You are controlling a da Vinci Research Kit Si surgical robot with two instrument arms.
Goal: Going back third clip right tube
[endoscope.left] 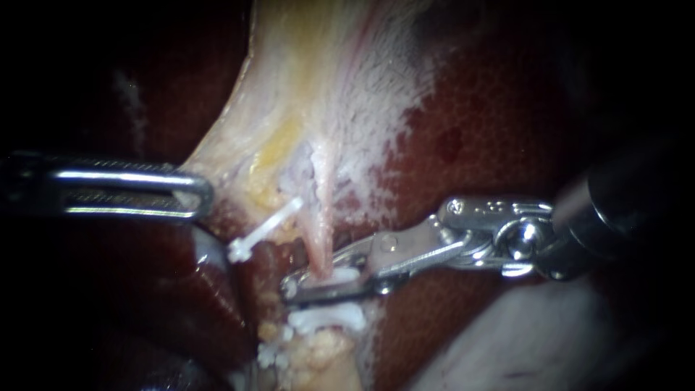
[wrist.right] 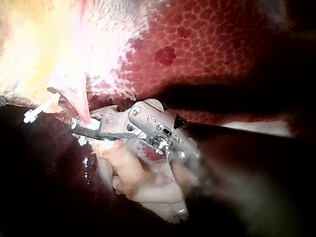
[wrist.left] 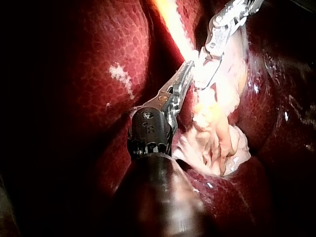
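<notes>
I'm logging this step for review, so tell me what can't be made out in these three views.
Endoscope view: the tube past the right instrument, hidden by that instrument's tip and a white clip.
Left wrist view: where the left instrument meets the tissue, washed out by glare.
Endoscope view: the right instrument's shaft, blurred and dark toward the edge.

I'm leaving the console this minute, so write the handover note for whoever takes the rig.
Left instrument: jaws shut on pale tissue, pulling it taut.
Right instrument: tip at the right tube, around a white clip; grip unclear.
Lower clip on the same tube; side clip left of it.
Done: the clip at the tip looks placed. Left: back the right instrument off the tube.
</notes>
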